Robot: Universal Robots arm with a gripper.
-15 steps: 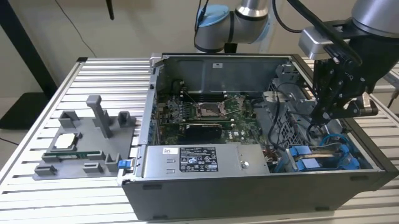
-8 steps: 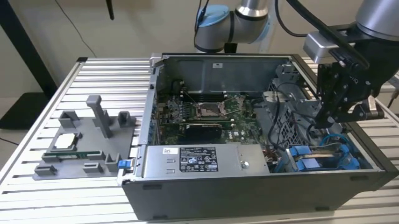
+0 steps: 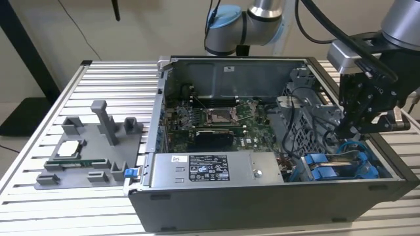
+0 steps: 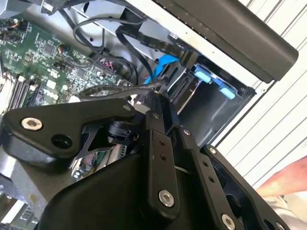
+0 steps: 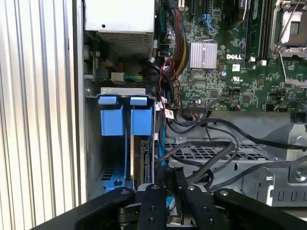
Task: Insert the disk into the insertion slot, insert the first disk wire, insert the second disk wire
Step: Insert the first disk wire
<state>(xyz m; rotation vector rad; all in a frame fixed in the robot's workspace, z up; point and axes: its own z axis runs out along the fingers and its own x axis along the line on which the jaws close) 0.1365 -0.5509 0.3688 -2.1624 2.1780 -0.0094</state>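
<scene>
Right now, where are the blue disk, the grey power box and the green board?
disk [image 5: 109, 122]: first wrist view, blue carrier tab.
power box [image 3: 243, 162]: exterior view, bare grey top.
green board [image 5: 230, 91]: first wrist view, bare patch.

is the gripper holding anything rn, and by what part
The gripper looks shut on a black wire, pinched at the wire's end, though the contact is partly hidden.

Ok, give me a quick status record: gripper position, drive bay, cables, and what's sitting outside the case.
gripper: low inside the open case, at the end on the exterior view's right, just above the drive bay
blue carriers: two, side by side in the drive bay; drive body hard to make out
blue cable: arcs over the bay, close to the gripper
black cables: loose across the drive cage beside the bay
power supply: grey labelled box along the case's near wall
grey fixture: on the table on the exterior view's left
</scene>
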